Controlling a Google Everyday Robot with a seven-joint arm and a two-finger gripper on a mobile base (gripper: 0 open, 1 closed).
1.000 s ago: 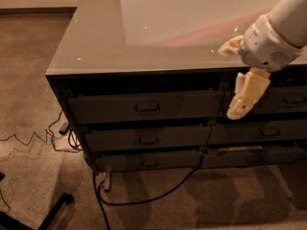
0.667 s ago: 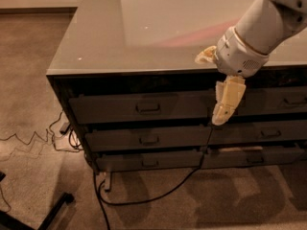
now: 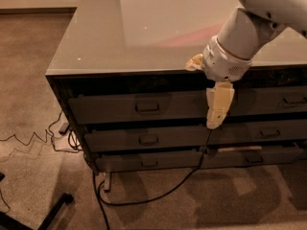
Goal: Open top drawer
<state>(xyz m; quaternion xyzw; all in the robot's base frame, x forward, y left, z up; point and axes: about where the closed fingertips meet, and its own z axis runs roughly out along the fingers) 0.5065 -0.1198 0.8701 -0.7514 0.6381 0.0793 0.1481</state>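
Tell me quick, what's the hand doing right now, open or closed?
The hand: open; it hangs in front of the top drawer at its right end, away from the pull.

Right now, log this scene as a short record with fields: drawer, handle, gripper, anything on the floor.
top drawer: uppermost front of the left stack, looks shut, no tray showing
handle: small pull at the centre of that front, nothing touching it
gripper: hangs pointing down in front of the cabinet, near the drawer's right end, right of the handle
lower drawers: two slimmer fronts beneath, both look shut
cable: black, lying on the carpet in front of the cabinet
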